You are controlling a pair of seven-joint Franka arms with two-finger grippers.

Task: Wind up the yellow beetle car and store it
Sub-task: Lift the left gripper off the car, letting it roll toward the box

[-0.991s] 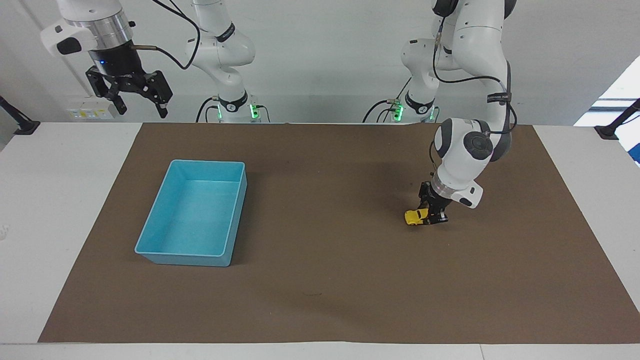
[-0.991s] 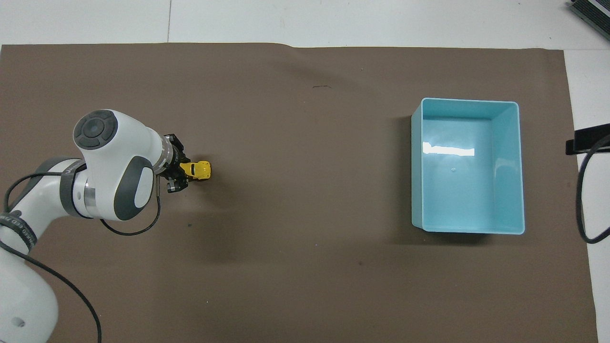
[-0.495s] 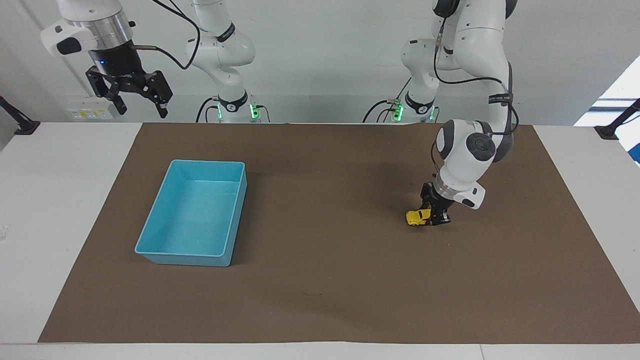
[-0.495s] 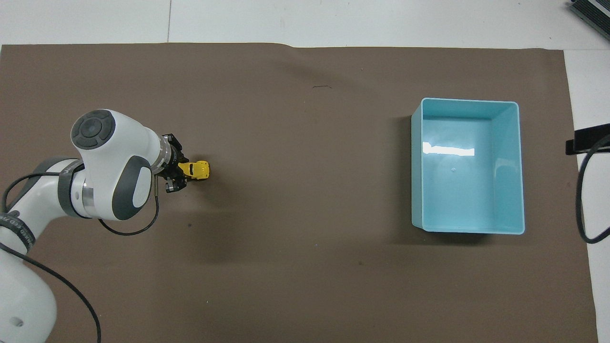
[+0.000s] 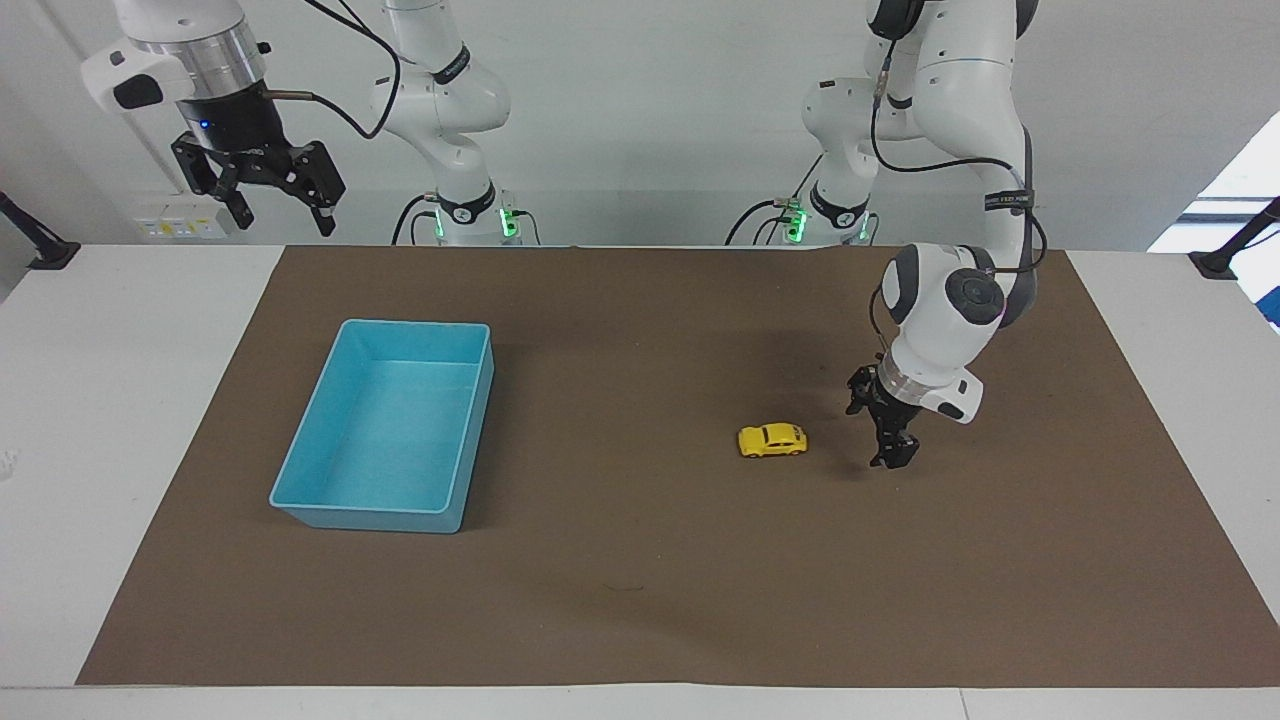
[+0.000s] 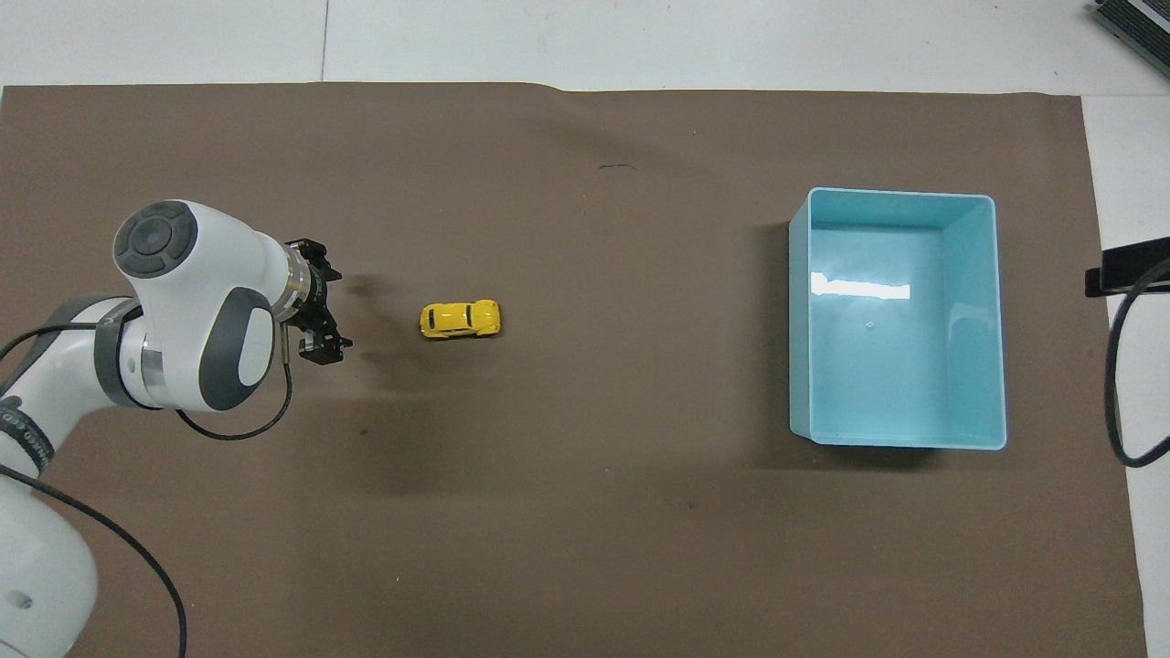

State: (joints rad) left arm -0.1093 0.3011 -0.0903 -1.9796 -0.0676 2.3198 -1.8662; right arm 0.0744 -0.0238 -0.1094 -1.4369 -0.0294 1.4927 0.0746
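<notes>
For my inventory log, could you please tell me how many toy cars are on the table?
1: the yellow beetle car stands on the brown mat, between the left end effector and the blue bin, apart from both.

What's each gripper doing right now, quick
Left gripper: open, holding nothing, low over the brown mat, apart from the small yellow beetle-shaped toy car.
Right gripper: open, empty, waiting raised at the right arm's end.

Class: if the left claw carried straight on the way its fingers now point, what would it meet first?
Probably the brown mat: the left claw points down at it and is open. The yellow beetle car stands apart, beside it, likely outside that line.
</notes>
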